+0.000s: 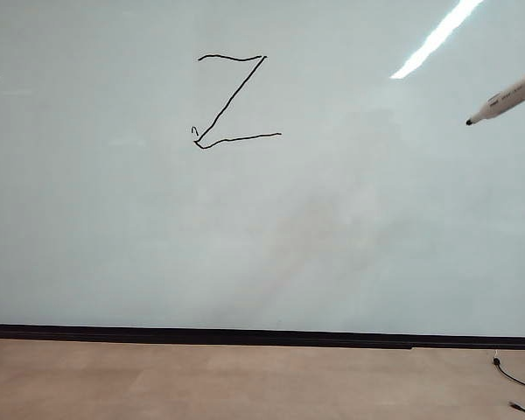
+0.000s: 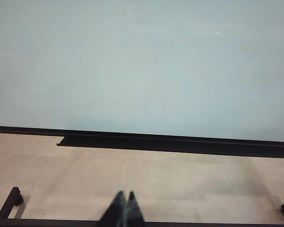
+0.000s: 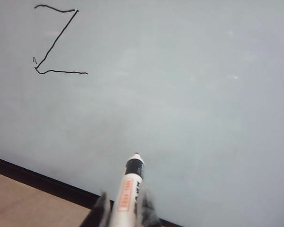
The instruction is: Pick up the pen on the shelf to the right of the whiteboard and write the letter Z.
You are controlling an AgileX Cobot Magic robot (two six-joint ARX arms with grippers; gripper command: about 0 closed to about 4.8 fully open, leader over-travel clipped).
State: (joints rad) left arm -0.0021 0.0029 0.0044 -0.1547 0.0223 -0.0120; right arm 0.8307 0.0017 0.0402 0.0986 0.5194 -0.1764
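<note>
The whiteboard fills most of the exterior view, with a thin black letter Z drawn on its upper left. The pen pokes in from the right edge, its dark tip off the board and well to the right of the Z. In the right wrist view my right gripper is shut on the pen, whose white barrel points at the whiteboard; the letter Z shows far off. My left gripper hangs shut and empty above the tan floor, facing the whiteboard.
A dark strip runs along the board's lower edge above the tan floor. A black cable lies at the lower right. In the left wrist view a black shelf juts under the board, and black frame feet stand on the floor.
</note>
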